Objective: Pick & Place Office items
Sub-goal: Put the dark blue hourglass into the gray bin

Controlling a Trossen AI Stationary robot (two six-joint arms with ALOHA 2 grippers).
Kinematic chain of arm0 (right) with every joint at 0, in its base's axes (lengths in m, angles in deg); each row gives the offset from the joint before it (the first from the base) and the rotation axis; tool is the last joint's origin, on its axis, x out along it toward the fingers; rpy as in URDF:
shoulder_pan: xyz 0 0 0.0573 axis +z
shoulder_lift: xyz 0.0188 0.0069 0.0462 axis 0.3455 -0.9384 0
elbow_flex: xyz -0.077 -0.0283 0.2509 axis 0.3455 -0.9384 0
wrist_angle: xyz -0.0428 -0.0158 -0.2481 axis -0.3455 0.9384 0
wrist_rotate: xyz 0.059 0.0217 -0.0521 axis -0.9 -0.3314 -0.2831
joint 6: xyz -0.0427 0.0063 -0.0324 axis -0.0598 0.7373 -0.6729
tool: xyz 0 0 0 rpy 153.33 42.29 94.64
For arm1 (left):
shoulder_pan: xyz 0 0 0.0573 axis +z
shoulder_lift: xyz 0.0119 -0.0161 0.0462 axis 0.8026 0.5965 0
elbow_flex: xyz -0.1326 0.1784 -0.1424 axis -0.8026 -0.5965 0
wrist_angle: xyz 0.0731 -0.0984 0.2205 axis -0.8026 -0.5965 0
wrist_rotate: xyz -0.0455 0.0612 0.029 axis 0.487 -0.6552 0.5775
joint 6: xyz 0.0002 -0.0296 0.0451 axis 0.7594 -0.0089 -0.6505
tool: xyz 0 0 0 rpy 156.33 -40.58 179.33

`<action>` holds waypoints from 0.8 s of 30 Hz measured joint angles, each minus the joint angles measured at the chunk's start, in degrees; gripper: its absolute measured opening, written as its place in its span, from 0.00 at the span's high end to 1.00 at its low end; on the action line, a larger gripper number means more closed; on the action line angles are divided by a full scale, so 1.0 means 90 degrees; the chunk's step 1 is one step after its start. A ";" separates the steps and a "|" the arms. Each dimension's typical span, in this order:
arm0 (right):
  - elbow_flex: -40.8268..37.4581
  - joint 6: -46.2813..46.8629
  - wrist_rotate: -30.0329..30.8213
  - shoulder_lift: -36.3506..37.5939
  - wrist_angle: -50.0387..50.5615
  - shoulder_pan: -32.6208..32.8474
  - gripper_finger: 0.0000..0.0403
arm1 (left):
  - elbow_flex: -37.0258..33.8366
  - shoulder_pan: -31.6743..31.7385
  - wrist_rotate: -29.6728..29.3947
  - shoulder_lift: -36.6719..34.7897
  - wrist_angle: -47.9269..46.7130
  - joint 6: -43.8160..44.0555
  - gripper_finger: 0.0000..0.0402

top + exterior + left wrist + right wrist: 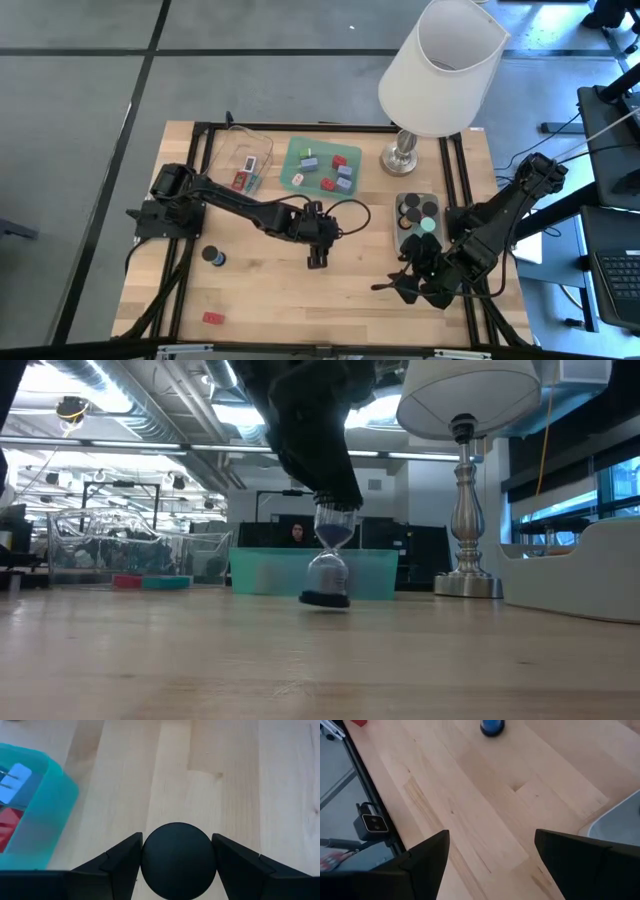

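Observation:
My left gripper (318,252) is at the table's middle, pointing down, shut on a small sand timer (328,568) with a clear glass body and black round end caps. My right gripper (408,286) hangs open over bare wood near the table's right near corner, touching nothing. A green tray (296,180) holds red, lavender and blue blocks. A clear tray (252,148) holds red pieces. A grey tray (405,237) holds black caps and a mint-green one (428,225). A blue-topped black cap (213,257) and a red block (212,319) lie on the wood. My left gripper pinches the timer's upper black cap (178,862) between its two fingers (122,857), coming from above and pointing down. The timer hangs below the fingers, a little tilted. Its lower black cap (325,599) is at the table top; whether it touches the wood I cannot tell.
A big white-shaded lamp (440,70) stands on a metal foot (402,157) at the far right, between the green and grey trays. A black frame (460,200) runs along the table's sides. Bare wood lies in the near half of the table (300,310).

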 joint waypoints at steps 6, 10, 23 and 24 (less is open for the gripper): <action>0.0000 -0.0004 0.0139 0.0000 0.0001 0.0000 0.26 | 0.0000 -0.0017 0.0063 0.0000 -0.0002 0.0149 0.42; -0.0001 -0.0004 0.0134 0.0000 -0.0002 0.0000 0.26 | 0.0000 -0.0014 0.0063 0.0000 -0.0002 0.0148 0.42; -0.0001 -0.0004 0.0129 0.0000 -0.0013 0.0000 0.27 | 0.0000 -0.0012 0.0044 0.0000 -0.0005 0.0150 0.42; 0.0000 -0.0004 0.0129 0.0000 -0.0014 0.0000 0.27 | 0.0000 -0.0014 0.0043 0.0000 -0.0005 0.0150 0.42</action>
